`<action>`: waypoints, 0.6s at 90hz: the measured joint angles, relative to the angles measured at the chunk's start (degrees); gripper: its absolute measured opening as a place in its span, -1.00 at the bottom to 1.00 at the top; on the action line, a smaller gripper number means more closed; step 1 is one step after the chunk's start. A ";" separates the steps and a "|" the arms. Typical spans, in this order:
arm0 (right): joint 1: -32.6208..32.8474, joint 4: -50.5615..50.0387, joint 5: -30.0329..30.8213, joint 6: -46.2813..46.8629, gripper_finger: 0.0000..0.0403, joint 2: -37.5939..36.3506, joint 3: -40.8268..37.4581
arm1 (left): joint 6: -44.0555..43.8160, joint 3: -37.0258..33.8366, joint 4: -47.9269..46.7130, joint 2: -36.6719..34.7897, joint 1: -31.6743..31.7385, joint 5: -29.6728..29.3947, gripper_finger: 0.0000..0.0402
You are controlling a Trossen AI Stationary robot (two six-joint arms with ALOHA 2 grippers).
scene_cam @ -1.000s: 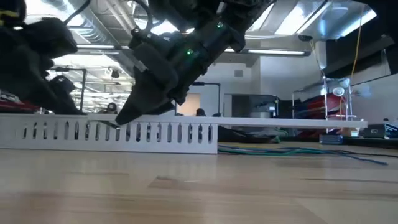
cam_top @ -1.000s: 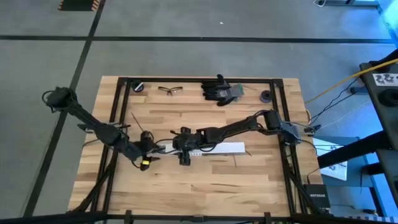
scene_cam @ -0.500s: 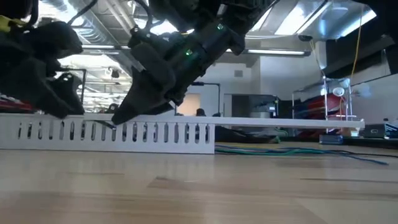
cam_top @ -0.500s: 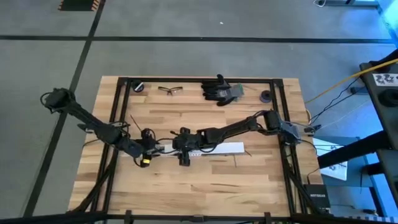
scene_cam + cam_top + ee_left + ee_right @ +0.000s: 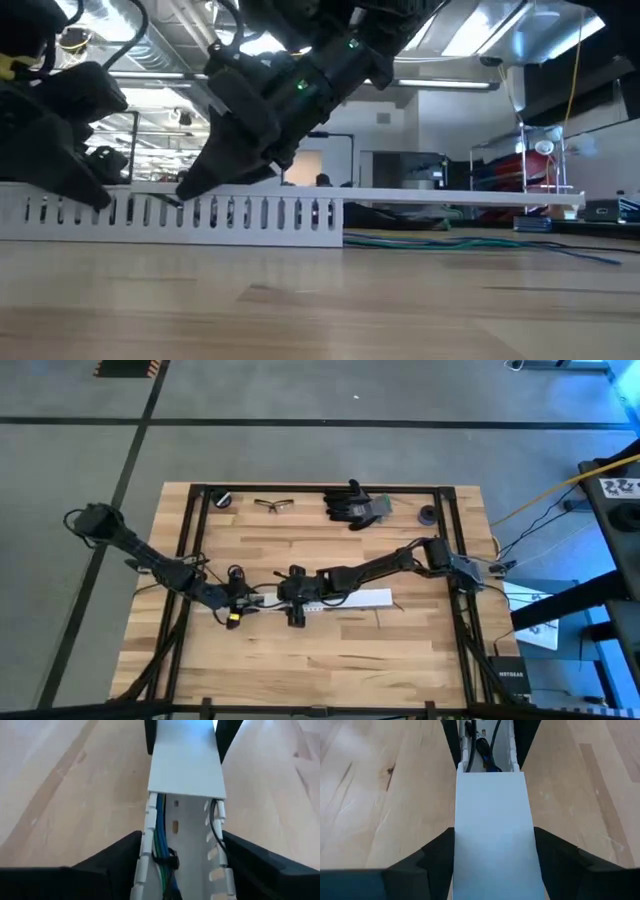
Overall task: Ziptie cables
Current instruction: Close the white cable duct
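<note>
The desk [image 5: 330, 650] carries a white slotted cable duct [image 5: 200, 215] lying just 9 o'clock of its centre, with a flat white cover [image 5: 492, 825] lying over only part of the duct and jutting far out past its 3 o'clock end. Over the last second the left arm has stayed almost in place at the duct, and in the low view the duct has shifted slightly towards 9 o'clock; the exposed stretch of duct between the two arms is now short. As a judgement, this indicates work on closing or aligning the duct rather than tying, since the cables [image 5: 161, 827] already lie inside the open channel, bound by a dark tie [image 5: 171, 860]. The right gripper [image 5: 492, 850] is spread wide, its fingers straddling the cover on both sides; actual contact with the cover's edges cannot be confirmed. The left gripper [image 5: 182, 865] is likewise spread, its fingers flanking the uncovered end of the duct on both sides, holding nothing else. More loose cables [image 5: 480, 243] lie on the desk surface beyond the duct, at 3 o'clock in the low view.
</note>
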 joint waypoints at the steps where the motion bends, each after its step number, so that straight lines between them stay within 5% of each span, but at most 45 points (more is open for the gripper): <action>1: 0.00 0.04 0.03 0.00 0.08 0.00 0.00 | 0.00 0.00 0.09 0.10 0.00 0.00 0.18; 54: 0.00 8.40 1.60 3.33 0.08 2.12 -0.02 | 1.36 0.23 8.98 6.51 -0.02 0.65 0.17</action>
